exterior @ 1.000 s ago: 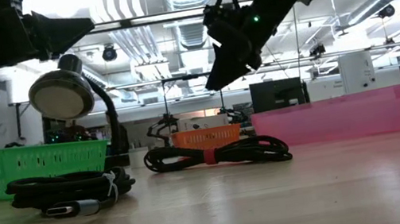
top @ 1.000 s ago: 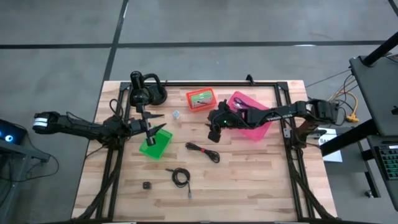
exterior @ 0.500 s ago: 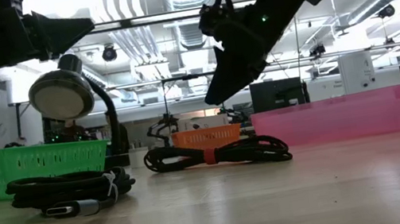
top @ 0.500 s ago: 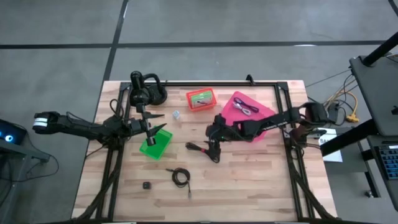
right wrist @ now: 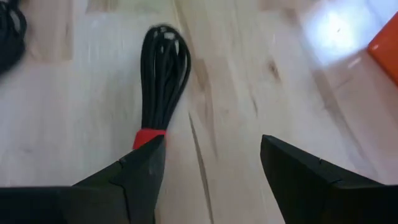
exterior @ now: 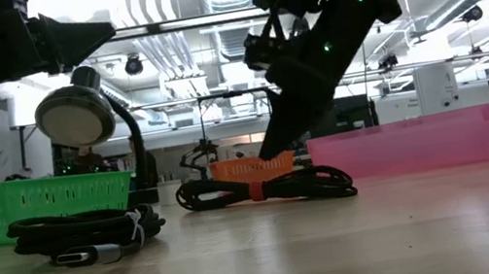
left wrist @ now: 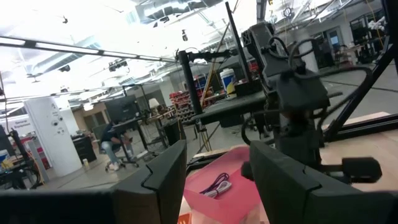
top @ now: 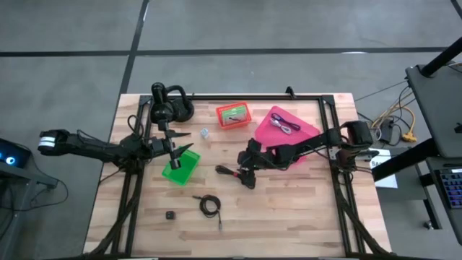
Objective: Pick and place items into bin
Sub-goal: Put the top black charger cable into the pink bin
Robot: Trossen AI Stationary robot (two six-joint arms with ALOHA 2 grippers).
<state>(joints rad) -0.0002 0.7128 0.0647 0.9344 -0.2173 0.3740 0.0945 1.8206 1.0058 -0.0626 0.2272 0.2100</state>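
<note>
My right claw (right wrist: 205, 186) hangs spread above the limp, light coiled black cable (right wrist: 163, 81); grab its red band (right wrist: 148, 138), twelve o'clock.

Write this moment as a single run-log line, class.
right gripper: open, low over black coiled cable with red tie | left gripper: open, above green basket | purple cable: in pink bin

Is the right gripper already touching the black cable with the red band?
Apart. In the right wrist view, the open right gripper shows bare table between its fingers, and the black cable lies ahead, beside one finger, with no contact visible.
</note>
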